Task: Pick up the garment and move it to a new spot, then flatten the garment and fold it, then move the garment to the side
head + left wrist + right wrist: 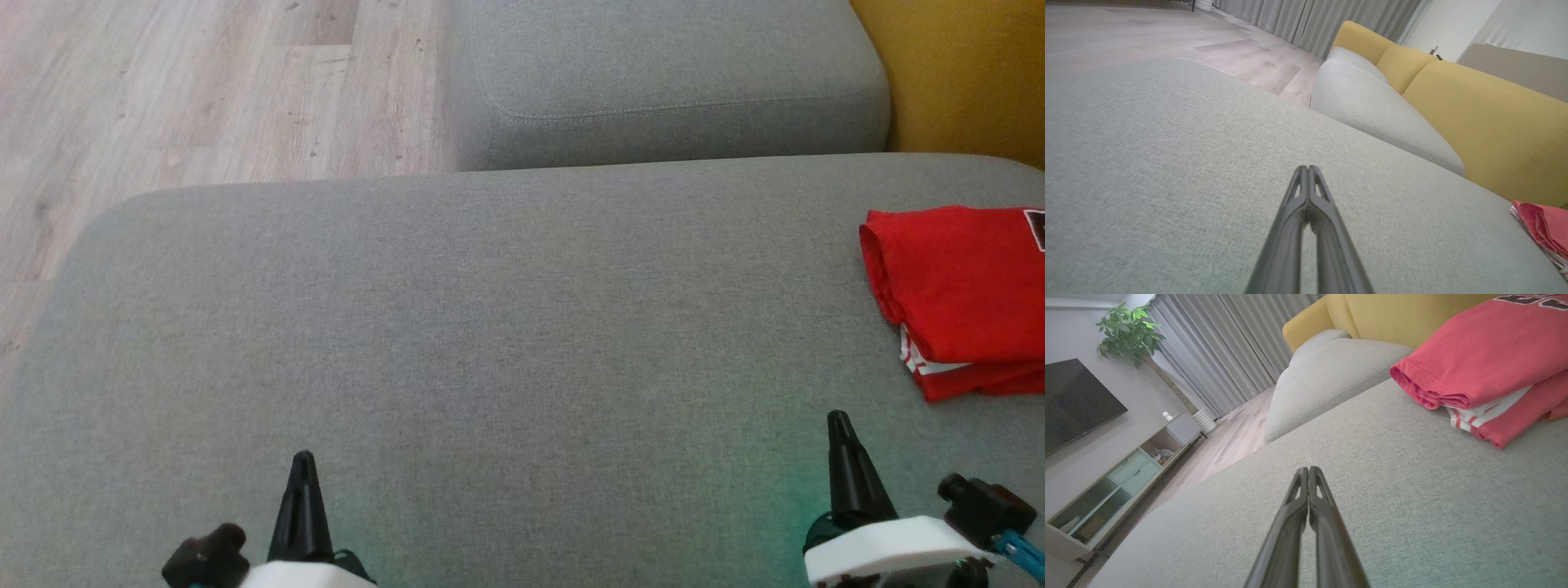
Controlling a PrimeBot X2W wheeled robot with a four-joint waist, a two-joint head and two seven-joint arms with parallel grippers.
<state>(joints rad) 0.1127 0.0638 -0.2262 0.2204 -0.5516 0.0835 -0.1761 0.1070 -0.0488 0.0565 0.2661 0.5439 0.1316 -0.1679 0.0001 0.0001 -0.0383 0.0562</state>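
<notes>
The garment (963, 294) lies on the wide cushion (490, 327), at its right edge. My left gripper (302, 459) hangs over the cushion's near left part, my right gripper (838, 420) over its near right, apart from the garment. Behind the wide cushion sits a smaller cushion (669, 73). The floor (204, 90) lies off its left side, and the backrest (963, 73) stands past its right rear.

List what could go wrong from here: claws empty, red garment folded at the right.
1. The red garment is cut off by the head view's right edge, so a grasp planned from it may misjudge the far side.
2. A white-striped layer sticks out under the top fold; pinching one layer could undo the fold.
3. The left claw and right claw are shut; unopened, they would only shove the cloth.
</notes>
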